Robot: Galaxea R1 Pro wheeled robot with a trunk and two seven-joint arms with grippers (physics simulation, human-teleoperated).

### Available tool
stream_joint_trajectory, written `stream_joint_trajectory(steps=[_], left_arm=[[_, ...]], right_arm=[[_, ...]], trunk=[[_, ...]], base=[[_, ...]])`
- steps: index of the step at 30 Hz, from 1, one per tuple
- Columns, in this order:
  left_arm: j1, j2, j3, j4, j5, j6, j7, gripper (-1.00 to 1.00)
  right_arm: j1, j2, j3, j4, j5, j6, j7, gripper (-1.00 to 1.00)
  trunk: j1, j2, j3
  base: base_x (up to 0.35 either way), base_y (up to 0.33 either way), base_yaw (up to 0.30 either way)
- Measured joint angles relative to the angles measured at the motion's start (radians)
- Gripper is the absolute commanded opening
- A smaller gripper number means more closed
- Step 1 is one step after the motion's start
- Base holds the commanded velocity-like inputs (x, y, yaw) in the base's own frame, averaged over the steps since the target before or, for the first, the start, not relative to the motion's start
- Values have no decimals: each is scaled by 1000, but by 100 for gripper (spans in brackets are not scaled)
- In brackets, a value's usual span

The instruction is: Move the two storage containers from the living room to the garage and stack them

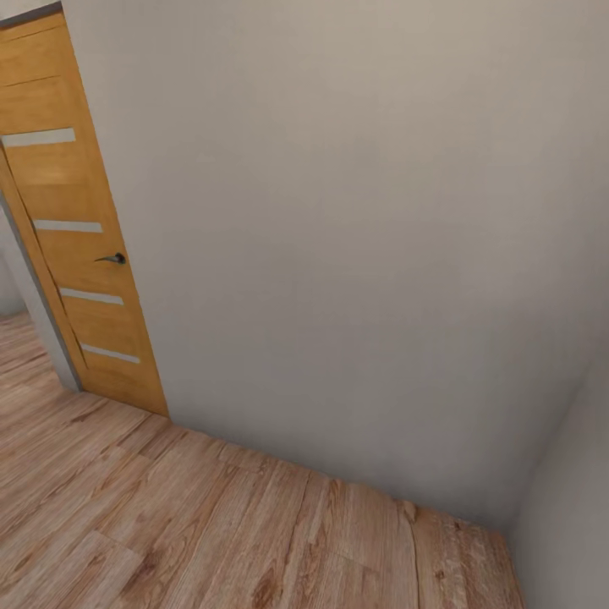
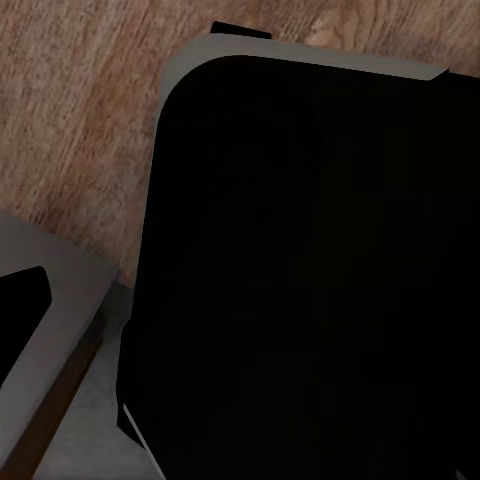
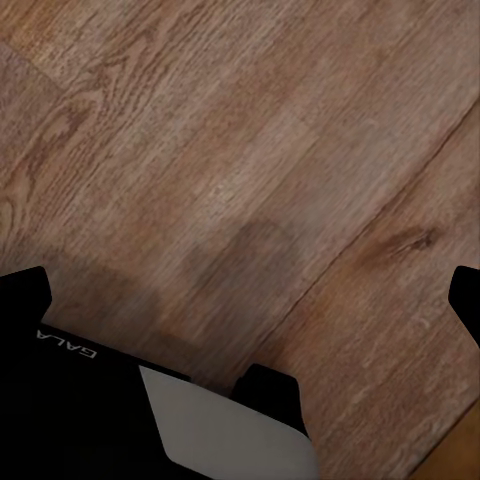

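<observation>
**Facing a blank wall, with a door off to one side**

While the robot stands close to a corner, the head view takes in a plain pale wall (image 1: 355, 237) that rises straight ahead and blocks the way forward. A second wall (image 1: 567, 507) meets it at the far right, closing the corner. At the left stands a honey-coloured wooden door (image 1: 72, 211) with four narrow frosted strips across it and a dark lever handle (image 1: 112, 259); its frame sits against a grey edge, and beyond that edge a slice of wood floor runs on. Light wood-plank floor (image 1: 194, 524) covers the ground up to the foot of the wall.

From the left wrist view, a large black rounded body of the robot (image 2: 300, 270) with a grey rim hangs over the same planks. From the right wrist view, the planks (image 3: 260, 170) lie bare under black and white parts of the robot at the edge. Whether either hand is released or clenched, I cannot tell. Neither orange-red container can be placed from where I stand.
</observation>
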Motion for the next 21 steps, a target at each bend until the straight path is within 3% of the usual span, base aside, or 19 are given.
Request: stream_joint_trajectory(steps=[12, 21], left_arm=[[0, 0, 0, 0, 0, 0, 0, 100], [0, 0, 0, 0, 0, 0, 0, 100]], right_arm=[[0, 1, 0, 0, -2, 3, 0, 100], [0, 1, -1, 0, -1, -2, 1, 100]], trunk=[[0, 0, 0], [0, 0, 0]], base=[[0, 0, 12], [0, 0, 243]])
